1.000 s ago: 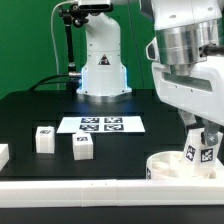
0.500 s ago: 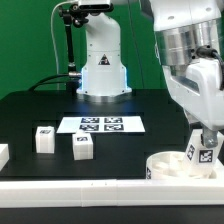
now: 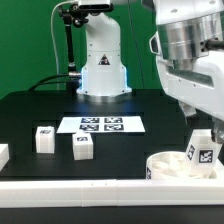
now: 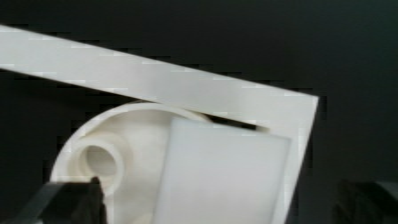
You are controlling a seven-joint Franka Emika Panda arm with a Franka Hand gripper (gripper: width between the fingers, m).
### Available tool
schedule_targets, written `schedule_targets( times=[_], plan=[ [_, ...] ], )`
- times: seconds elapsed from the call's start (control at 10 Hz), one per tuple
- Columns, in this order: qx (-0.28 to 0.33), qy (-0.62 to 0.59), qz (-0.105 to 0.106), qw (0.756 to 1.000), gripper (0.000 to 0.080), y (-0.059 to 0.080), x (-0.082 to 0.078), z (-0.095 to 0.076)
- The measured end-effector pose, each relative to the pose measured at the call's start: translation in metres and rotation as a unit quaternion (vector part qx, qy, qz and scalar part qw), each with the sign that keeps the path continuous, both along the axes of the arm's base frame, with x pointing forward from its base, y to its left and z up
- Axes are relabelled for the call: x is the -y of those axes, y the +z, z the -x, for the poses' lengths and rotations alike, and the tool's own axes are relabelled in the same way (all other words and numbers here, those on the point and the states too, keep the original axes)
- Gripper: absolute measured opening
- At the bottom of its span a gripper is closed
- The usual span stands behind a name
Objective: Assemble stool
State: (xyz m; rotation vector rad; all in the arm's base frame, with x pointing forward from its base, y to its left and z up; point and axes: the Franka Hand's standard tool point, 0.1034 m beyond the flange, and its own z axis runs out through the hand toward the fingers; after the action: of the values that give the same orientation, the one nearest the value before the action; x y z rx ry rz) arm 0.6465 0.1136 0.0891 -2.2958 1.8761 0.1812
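The round white seat (image 3: 166, 166) lies at the front right of the table, against the white border rail (image 3: 70, 189). A white leg (image 3: 203, 152) with a black-and-white tag leans to the right in the seat. My gripper (image 3: 206, 131) is just above the leg's top, its dark fingers to either side. In the wrist view the leg (image 4: 231, 170) fills the space between the fingers (image 4: 71, 200), with a gap at each side, and the gripper (image 4: 217, 208) looks open. The seat's curved rim (image 4: 121, 135) shows beside the leg, with the rail (image 4: 178, 80) behind it.
Two loose tagged legs (image 3: 44, 138) (image 3: 82, 146) stand at the exterior view's left, and another white part (image 3: 2, 153) is at the left edge. The marker board (image 3: 100, 125) lies mid-table. The robot base (image 3: 102, 70) stands behind it.
The arm has turned and lifted a little. More of the leg and its tag show below the gripper than before. The leg stays leaning in the seat.
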Motion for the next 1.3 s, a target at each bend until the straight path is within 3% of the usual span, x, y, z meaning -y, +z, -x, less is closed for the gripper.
schedule_targets(
  times=[0.3,0.4,0.6,1.2,1.3],
  plan=[
    [0.02,0.097,0.002,0.995,0.0648,-0.0009,0.0002,0.0004],
    [0.026,0.157,0.011,0.987,0.0648,-0.0003,-0.0003,0.0016],
    [0.044,0.26,0.026,0.964,0.0648,0.0049,-0.0012,-0.0002],
    [0.082,0.445,0.028,0.891,0.0648,0.0065,0.001,-0.0019],
    [0.09,0.508,0.038,0.855,0.0648,0.0067,0.001,-0.0025]
  ],
)
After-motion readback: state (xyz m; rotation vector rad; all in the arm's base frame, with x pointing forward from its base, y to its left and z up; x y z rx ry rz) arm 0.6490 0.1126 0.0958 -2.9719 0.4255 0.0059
